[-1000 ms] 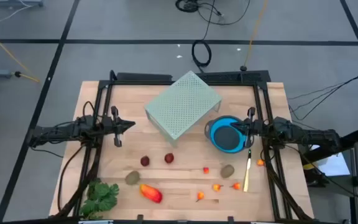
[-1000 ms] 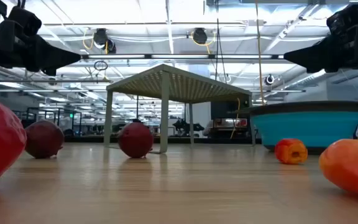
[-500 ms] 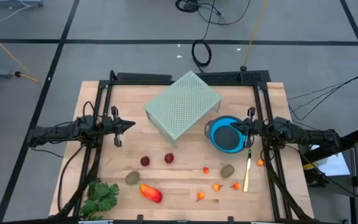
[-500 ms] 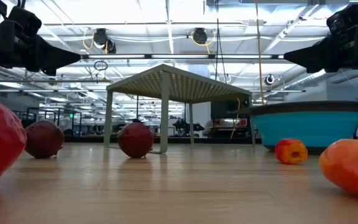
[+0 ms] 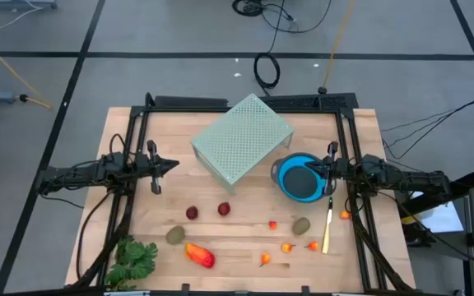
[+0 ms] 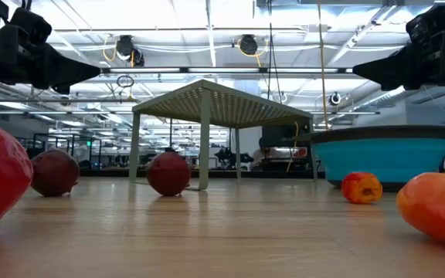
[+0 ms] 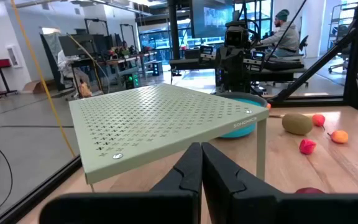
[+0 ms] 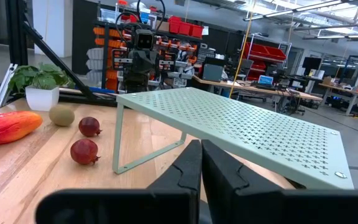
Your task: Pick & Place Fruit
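Fruit (image 5: 220, 226) loose along the table's near half: dark-red balls, olive ovals, long red-orange piece, tiny orange bits.

Left arm reaches in level from its side, left gripper (image 5: 174, 164) pinched tight, fingers (image 7: 189, 167) pressed together, holding nothing. Right arm mirrors it from the opposite side, right gripper (image 5: 312, 169) likewise clamped, fingers (image 8: 190, 160) touching, empty. Both tips point toward each other.

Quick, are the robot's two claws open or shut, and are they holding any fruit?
Left gripper: shut, holding nothing, raised beside the green rack.
Right gripper: shut, holding nothing, above the blue bowl.
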Controlling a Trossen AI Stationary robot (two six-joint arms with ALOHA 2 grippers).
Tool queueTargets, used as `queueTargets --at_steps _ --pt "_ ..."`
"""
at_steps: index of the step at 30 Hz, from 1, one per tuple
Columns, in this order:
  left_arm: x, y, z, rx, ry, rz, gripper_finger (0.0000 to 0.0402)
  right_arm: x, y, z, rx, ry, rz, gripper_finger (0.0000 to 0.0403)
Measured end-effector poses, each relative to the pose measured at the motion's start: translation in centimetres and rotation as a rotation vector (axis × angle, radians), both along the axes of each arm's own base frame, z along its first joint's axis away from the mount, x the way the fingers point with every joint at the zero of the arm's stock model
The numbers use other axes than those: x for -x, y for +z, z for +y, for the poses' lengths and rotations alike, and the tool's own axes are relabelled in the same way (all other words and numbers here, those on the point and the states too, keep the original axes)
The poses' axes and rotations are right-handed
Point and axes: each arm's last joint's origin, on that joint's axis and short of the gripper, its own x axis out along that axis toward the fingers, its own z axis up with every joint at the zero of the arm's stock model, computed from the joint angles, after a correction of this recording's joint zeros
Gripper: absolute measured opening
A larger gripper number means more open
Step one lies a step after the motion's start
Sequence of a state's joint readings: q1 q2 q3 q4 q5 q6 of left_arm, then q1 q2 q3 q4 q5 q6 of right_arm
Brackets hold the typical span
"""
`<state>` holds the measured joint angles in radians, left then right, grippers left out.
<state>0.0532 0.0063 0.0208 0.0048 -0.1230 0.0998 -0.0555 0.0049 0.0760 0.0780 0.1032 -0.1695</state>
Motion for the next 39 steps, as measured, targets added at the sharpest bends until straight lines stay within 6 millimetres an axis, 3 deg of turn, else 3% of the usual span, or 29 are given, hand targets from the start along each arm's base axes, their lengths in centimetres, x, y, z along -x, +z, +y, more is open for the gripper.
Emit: queueTargets --at_steps 27,32,34,39 --pt "0.0 0.0 0.0 0.000 0.000 0.000 0.0010 0.0 0.2 0.0 0.000 0.000 -0.021 0.0004" --pt "0.0 0.1 0.1 -0.085 0.033 0.001 0.0010 0.1 0.7 0.0 -0.101 0.012 -0.087 0.0004" --pt "0.0 0.7 0.1 -0.064 0.053 -0.084 0.0010 0.2 1.2 0.0 -0.157 0.024 -0.154 0.0004" --pt "1.3 4.7 0.2 -0.022 0.090 -0.511 0.0010 0.6 2.7 0.0 -0.190 0.045 -0.317 0.0004"
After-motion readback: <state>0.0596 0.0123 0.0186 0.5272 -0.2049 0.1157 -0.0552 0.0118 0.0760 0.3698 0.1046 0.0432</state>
